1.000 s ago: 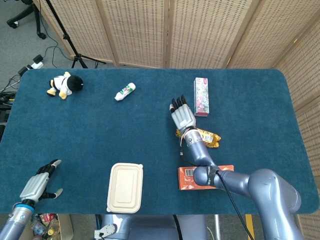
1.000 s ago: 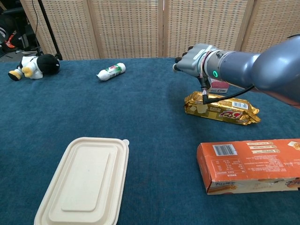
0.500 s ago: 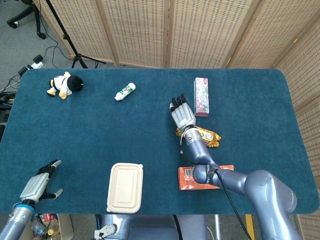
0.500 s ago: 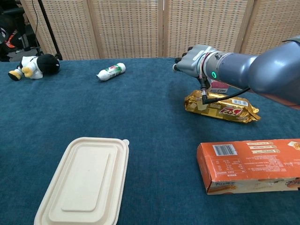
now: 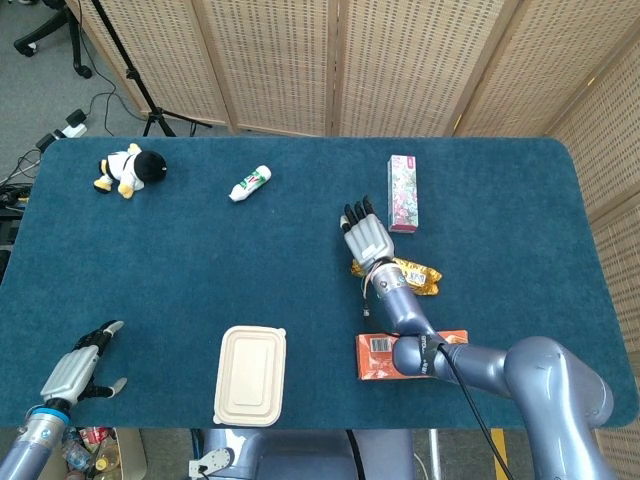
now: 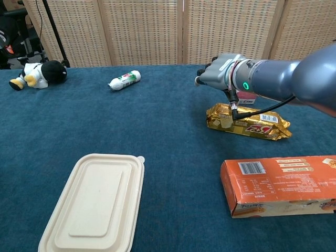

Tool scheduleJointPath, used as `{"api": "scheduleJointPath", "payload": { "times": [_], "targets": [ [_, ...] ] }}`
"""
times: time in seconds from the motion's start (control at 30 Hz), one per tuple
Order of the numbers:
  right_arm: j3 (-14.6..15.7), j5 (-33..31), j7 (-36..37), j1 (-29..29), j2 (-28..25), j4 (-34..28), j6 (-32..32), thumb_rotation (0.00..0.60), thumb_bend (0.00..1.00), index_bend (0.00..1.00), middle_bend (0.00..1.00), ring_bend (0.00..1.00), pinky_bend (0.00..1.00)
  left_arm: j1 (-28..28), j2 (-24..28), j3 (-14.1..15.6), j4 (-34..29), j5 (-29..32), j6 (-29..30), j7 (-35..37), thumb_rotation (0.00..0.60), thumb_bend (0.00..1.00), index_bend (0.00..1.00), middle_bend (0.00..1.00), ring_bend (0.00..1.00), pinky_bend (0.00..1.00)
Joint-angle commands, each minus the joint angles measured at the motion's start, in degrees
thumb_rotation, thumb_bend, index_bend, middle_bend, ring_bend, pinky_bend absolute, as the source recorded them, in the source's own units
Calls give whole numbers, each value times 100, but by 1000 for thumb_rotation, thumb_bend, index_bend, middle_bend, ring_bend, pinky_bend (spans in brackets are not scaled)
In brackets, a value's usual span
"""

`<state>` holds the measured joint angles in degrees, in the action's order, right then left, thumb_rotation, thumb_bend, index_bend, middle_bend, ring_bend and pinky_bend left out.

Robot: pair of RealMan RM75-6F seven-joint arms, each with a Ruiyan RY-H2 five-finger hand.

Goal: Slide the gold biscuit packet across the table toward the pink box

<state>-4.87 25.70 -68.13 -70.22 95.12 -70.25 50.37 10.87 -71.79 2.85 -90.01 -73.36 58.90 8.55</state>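
Note:
The gold biscuit packet lies flat on the blue table, right of centre. The pink box lies just beyond it, toward the far edge. My right hand hovers over the packet's left end with its fingers stretched out toward the far side and nothing in it; whether it touches the packet I cannot tell. My left hand rests at the table's near left corner, fingers apart and empty; only the head view shows it.
An orange carton lies near the front edge, under my right forearm. A beige lidded tray sits front centre. A white bottle and a penguin toy lie at the far left.
My right hand has drawn back slightly toward the near side, over the packet's left end. The packet has hardly shifted. The left hand has not moved.

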Motion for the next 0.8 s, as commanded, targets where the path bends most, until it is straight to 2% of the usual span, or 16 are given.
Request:
{"api": "scheduleJointPath", "payload": {
  "times": [0.03, 0.37, 0.8],
  "targets": [
    [68, -71, -87, 22, -148, -283, 168, 600, 234, 90, 0, 0, 35, -2, -2, 3, 7, -13, 5, 14, 600, 303, 0, 0, 0, 0],
    [59, 16, -55, -29, -186, -409, 296, 600, 234, 90, 0, 0, 44, -4, 3, 7, 11, -19, 8, 27, 600, 304, 0, 0, 0, 0],
    [150, 278, 264, 60, 112, 221, 12, 600, 234, 90, 0, 0, 55, 0, -16, 21, 16, 4, -10, -44, 600, 303, 0, 0, 0, 0]
  ]
}}
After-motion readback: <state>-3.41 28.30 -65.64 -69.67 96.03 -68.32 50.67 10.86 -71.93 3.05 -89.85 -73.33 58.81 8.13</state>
